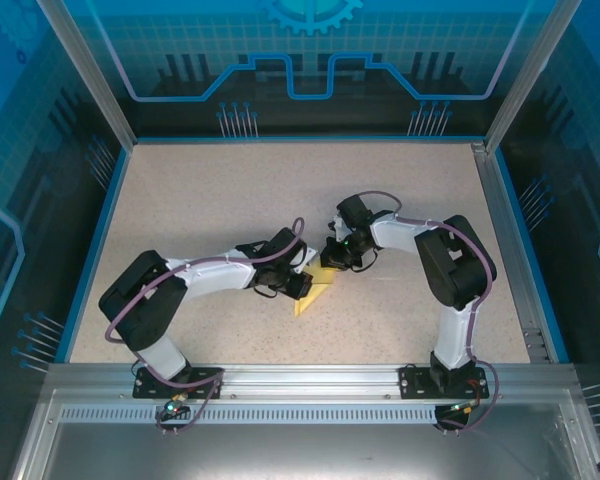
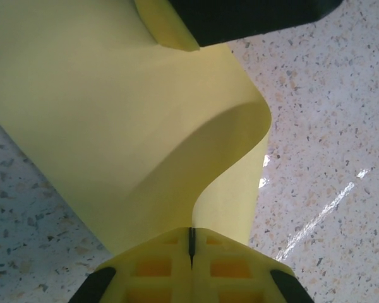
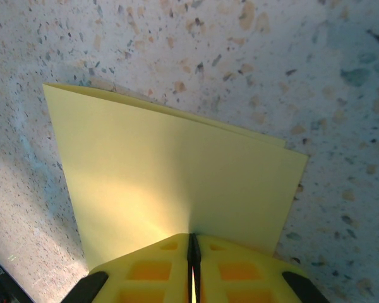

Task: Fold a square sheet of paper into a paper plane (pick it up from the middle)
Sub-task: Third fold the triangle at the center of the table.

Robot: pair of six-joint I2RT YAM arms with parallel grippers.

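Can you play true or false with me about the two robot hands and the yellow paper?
1. The left hand is pinching the yellow paper. True.
2. The right hand is open and holds nothing. False: it is shut on the paper as well.
3. The paper lies flat as one open square. False: it is folded over at the right hand and bends in a curve by the left hand.
4. The table has a speckled top. True.
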